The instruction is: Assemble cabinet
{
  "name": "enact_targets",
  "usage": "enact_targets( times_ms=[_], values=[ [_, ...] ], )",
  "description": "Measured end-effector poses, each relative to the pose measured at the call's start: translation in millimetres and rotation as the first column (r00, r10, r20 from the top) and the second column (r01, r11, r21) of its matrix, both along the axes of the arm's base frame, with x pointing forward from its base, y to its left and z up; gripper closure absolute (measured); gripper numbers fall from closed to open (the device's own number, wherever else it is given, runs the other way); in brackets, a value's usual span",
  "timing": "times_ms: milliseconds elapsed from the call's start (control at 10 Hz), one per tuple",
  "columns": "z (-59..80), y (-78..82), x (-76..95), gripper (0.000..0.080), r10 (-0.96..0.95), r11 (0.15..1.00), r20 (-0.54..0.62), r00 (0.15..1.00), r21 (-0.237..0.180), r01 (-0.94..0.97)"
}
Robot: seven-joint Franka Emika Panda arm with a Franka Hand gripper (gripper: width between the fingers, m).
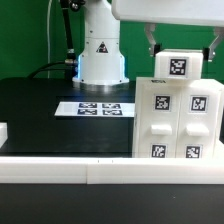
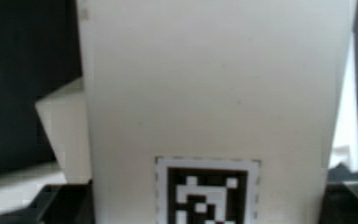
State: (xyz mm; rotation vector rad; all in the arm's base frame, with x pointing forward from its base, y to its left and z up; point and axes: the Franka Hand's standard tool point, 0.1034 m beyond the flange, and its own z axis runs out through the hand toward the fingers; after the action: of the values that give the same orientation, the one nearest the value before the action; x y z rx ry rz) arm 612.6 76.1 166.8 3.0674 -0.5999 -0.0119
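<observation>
The cabinet (image 1: 178, 122) is a tall white box with several square tags on its front panels. It stands at the exterior view's right on the black table (image 1: 50, 110). A white top piece (image 1: 180, 66) with tags sits on top of it. My gripper (image 1: 181, 48) comes down from above, its two dark fingers pressed against the sides of this top piece. In the wrist view the white piece (image 2: 202, 90) fills the picture, one of its tags (image 2: 208, 190) between the dark fingers (image 2: 55, 202).
The marker board (image 1: 95, 107) lies flat in the middle of the table, in front of the robot's white base (image 1: 100, 55). A small white part (image 1: 3, 132) shows at the exterior view's left edge. A white rail (image 1: 100, 165) runs along the front.
</observation>
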Motion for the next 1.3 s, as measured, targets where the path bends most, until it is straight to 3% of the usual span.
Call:
enact_targets(
  times_ms=[300,400,800,1000,1200,1300],
  values=[
    [-1.1,2.0,0.3,0.0241,-0.233,0.972,0.006,0.972,0.004,0.233],
    [-1.2,4.9,2.9,0.0241,-0.38,0.925,0.033,0.924,0.014,0.38],
    [-1.5,5.8,6.4,0.0241,-0.795,0.607,0.032,0.606,0.055,0.793],
    [-1.5,5.8,7.3,0.0241,-0.872,0.489,0.019,0.489,0.065,0.87],
    [-1.5,7.9,7.2,0.0241,-0.96,0.28,-0.005,0.281,0.069,0.957],
    [-1.5,8.3,7.1,0.0242,-0.97,0.241,-0.007,0.242,0.068,0.968]
  ],
)
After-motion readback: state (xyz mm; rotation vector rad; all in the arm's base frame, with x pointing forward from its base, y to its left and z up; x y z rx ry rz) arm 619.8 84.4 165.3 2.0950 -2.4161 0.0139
